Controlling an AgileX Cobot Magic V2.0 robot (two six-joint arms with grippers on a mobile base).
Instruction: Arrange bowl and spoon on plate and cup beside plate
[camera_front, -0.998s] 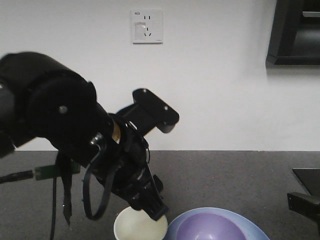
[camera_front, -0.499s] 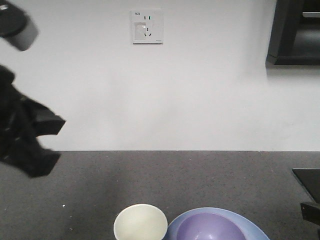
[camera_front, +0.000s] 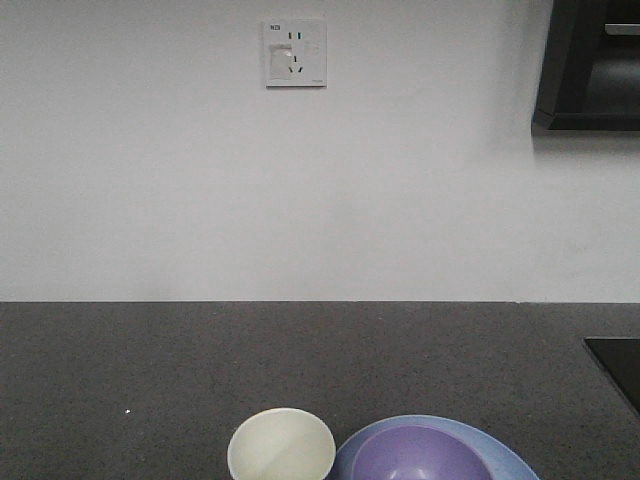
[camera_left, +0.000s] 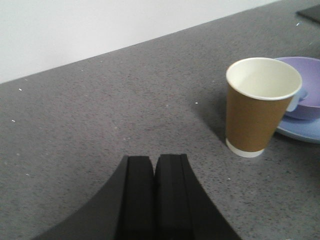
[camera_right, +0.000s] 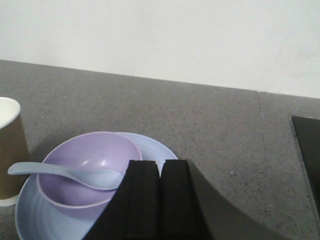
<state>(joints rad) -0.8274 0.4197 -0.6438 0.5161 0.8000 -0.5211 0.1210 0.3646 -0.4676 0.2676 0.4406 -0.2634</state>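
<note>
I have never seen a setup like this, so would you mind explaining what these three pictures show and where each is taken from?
This is a two-armed robot, and each arm carries a camera at its wrist. The front view looks across a dark counter toward a white wall with a socket; neither arm shows there. The black shapes at the bottom of the other two pictures are the claws themselves: the left claw and the right claw, both shut and holding nothing. On the counter stands a brown paper cup, upright, beside a pale blue plate. A purple bowl sits on the plate, and a spoon rests in the bowl with its handle over the rim.
</note>
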